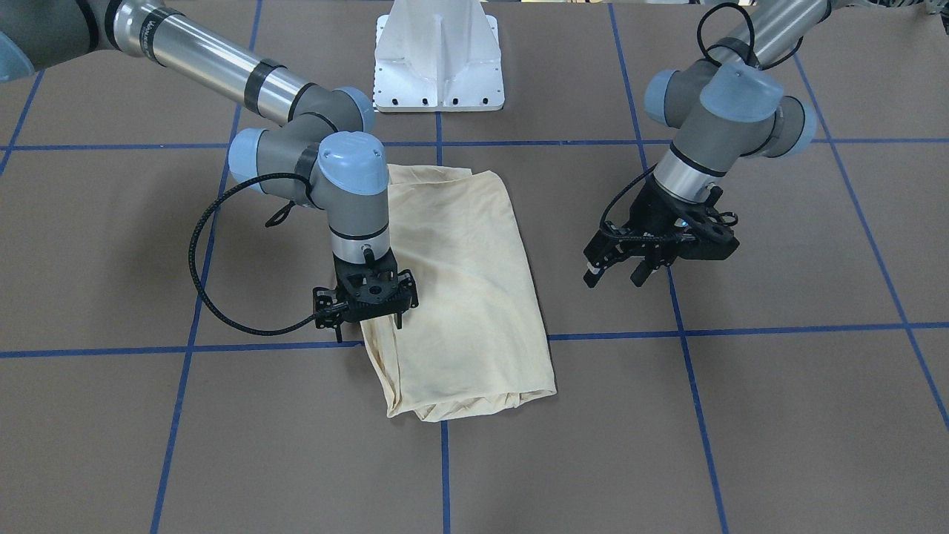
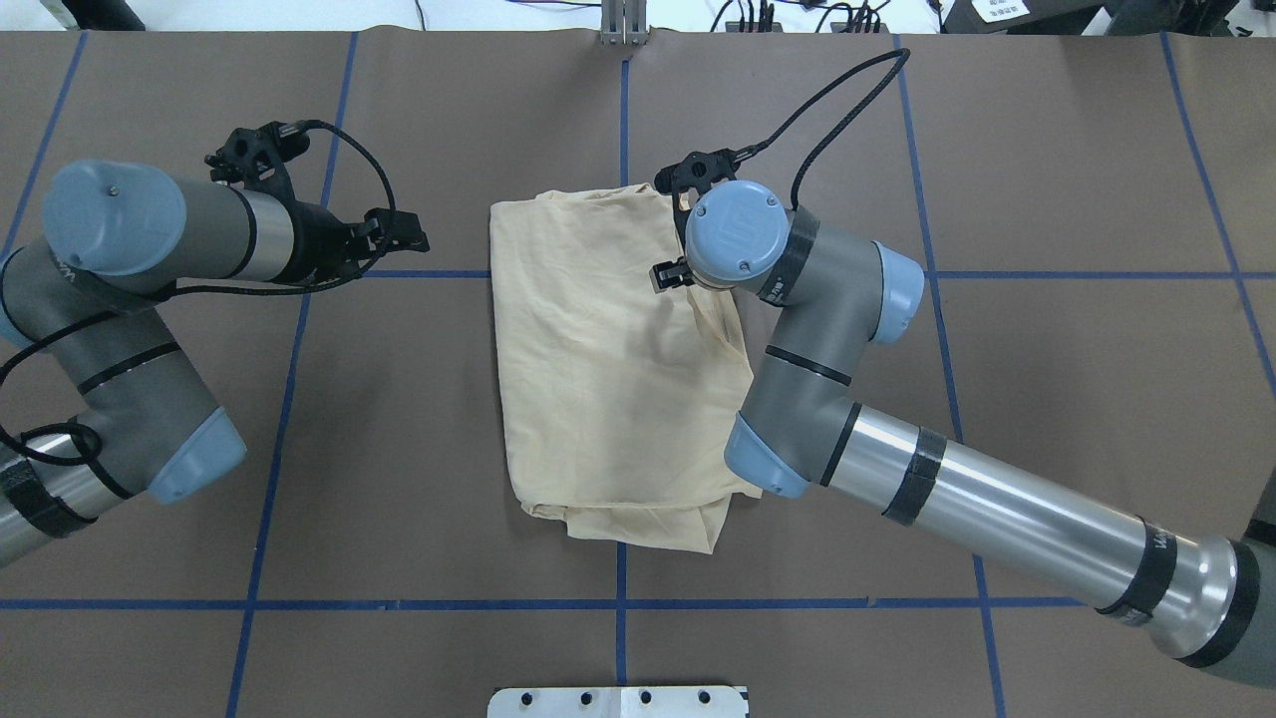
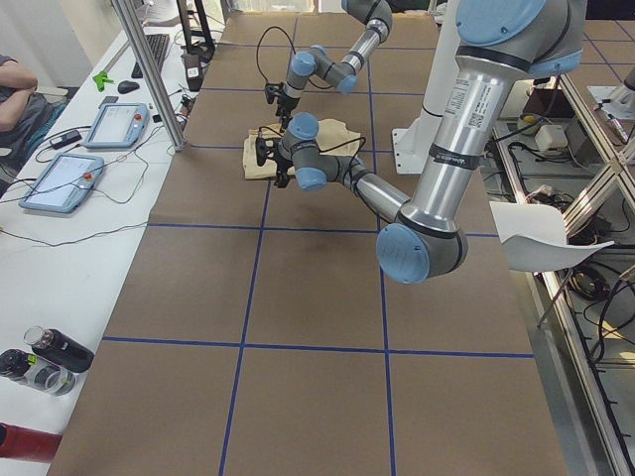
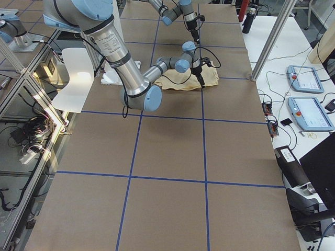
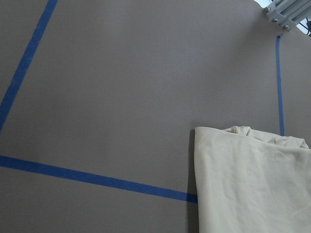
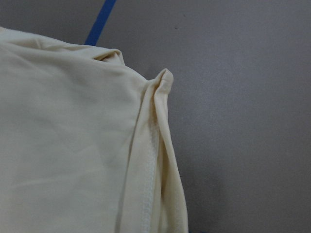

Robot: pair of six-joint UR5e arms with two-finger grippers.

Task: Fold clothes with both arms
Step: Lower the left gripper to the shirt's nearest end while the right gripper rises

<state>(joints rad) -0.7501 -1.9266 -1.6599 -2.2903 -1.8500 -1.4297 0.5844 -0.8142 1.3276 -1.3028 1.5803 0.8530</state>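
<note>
A pale cream-yellow thin cloth shirt (image 1: 467,282), folded into a rough oblong, lies flat on the brown paper-covered table (image 1: 778,430), straight out from the white metal pedestal base (image 1: 439,67). Its near end is close to that base but apart from it, and its far end, a rounded fold, lies beyond a blue tape line (image 1: 630,335) that passes under the cloth. The grey-silver tubular right arm (image 1: 207,59), with light blue joint caps, reaches out from the base on the robot's right. Its black two-finger right gripper (image 1: 369,326) points down, tilted, at the shirt's long edge on that side, in the half farther from the base. Its jaws are released: the thin tips are spread, one over bare table just off the cloth and one over the cloth, grasping nothing. Whether they touch the fabric cannot be told. In the right wrist view the stitched hem (image 6: 146,194) bunches into a narrow ridge that ends in a small raised peak. The matching left arm (image 1: 771,30) comes out from the base on the robot's left. The black left gripper (image 1: 615,276) hangs tilted over bare table, well apart from the shirt, its jaws parted and empty. The left wrist view shows one shirt corner (image 5: 252,179) with the tape line running under it.
</note>
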